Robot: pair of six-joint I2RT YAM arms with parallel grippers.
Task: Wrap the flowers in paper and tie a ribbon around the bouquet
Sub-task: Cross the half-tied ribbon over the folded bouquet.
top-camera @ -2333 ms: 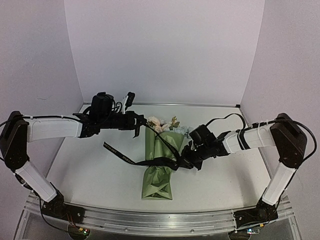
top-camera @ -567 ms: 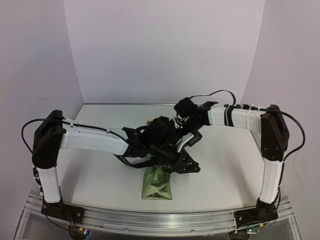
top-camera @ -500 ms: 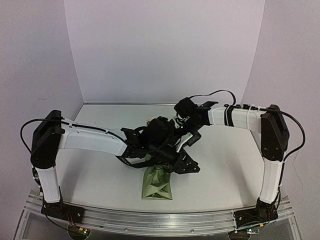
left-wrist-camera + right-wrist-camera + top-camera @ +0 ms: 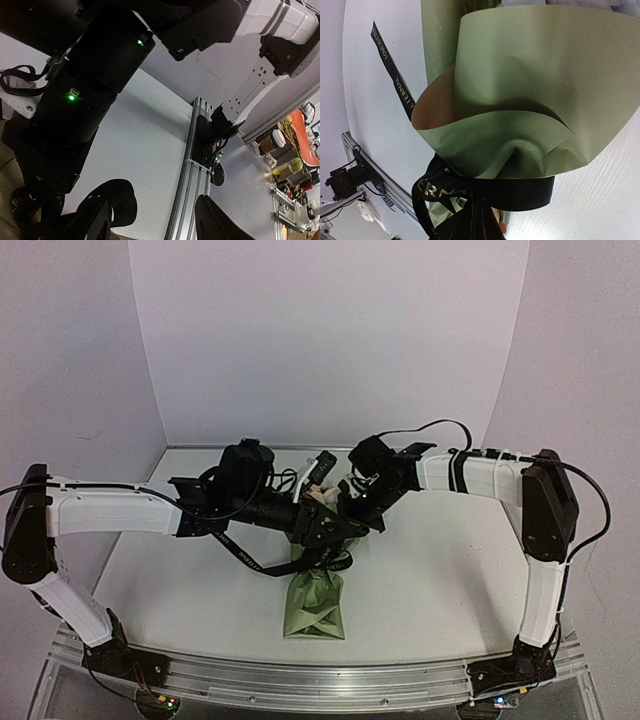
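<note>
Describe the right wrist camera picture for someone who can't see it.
An olive-green paper cone, tan inside, fills the view, wrapped low down by a black ribbon with light lettering. One ribbon end trails across the white table.

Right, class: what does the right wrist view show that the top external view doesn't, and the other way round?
Only the right wrist view: the paper curling open to show its tan inner side, and the ribbon close enough to make out letters. Only the top external view: the left arm and right arm meeting over the bouquet, and the whole table. Both: olive paper, the black ribbon crossing it, and the ribbon's loose end lying on the table.
</note>
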